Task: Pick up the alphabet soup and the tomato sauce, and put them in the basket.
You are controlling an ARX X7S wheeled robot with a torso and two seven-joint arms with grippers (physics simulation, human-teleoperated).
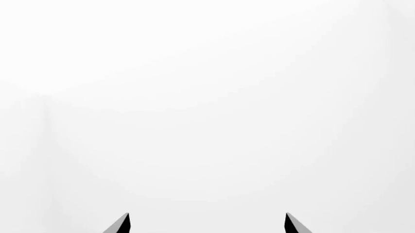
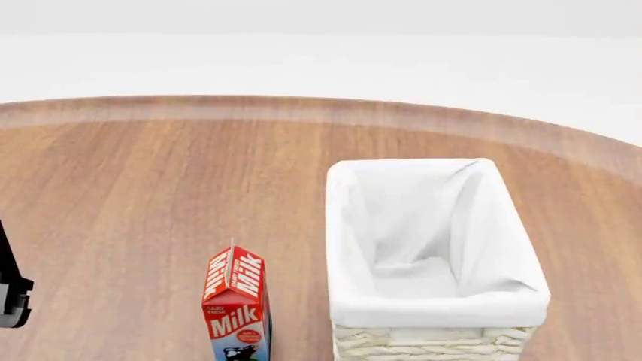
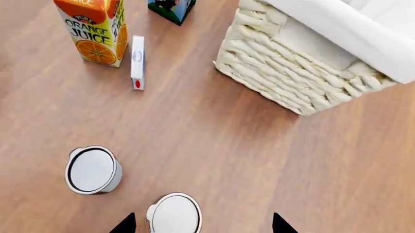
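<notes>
Two small cans with pale metal tops stand upright on the wooden table in the right wrist view, can one [image 3: 93, 170] and can two [image 3: 174, 214]. Seen from above, their labels are hidden, so I cannot tell which is the alphabet soup and which the tomato sauce. My right gripper [image 3: 202, 224] is open above the table, and can two sits between its fingertips, nearer one of them. The basket [image 2: 438, 308], cream wicker with a white cloth lining, holds nothing and also shows as the basket [image 3: 285, 73]. My left gripper [image 1: 207, 224] is open, with nothing between its fingers, facing plain white.
A red milk carton [image 2: 236, 304] stands just left of the basket. An orange juice carton [image 3: 97, 31] and a small white box [image 3: 137, 61] stand beyond the cans. A dark part of my left arm [image 2: 12, 289] shows at the table's left.
</notes>
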